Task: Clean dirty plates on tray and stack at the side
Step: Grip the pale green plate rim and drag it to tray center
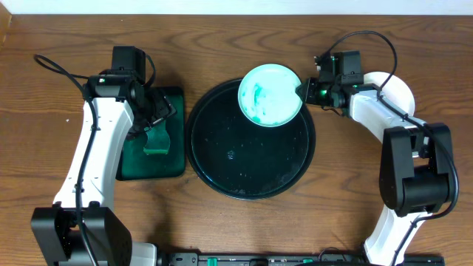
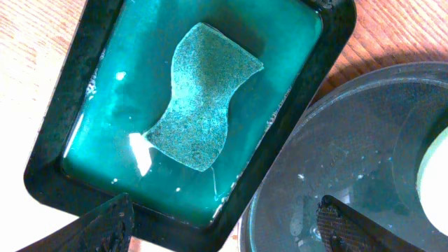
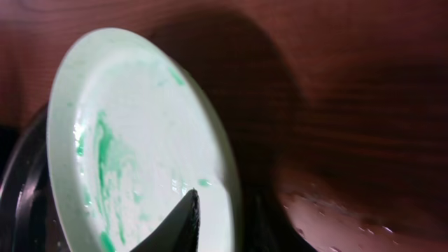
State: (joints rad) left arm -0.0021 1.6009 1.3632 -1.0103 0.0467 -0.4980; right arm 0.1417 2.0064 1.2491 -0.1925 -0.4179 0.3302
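One pale mint-white plate [image 1: 270, 94] with teal-green smears is held tilted over the far right part of the round black tray [image 1: 222, 159]. My right gripper [image 1: 304, 91] is shut on its right rim. In the right wrist view one finger lies across the plate's smeared face [image 3: 119, 140] and the gripper [image 3: 210, 210] pinches the rim. Another white plate [image 1: 395, 92] lies on the table under the right arm. My left gripper [image 1: 153, 122] is open and empty above the small green tray. A third plate is not in view.
A rectangular dark-green tray [image 1: 174, 166] left of the round tray holds teal liquid and a green sponge [image 2: 199, 98]. The open left fingers [image 2: 224, 227] straddle this tray's corner and the round tray's rim [image 2: 329, 91]. Bare wooden table surrounds everything.
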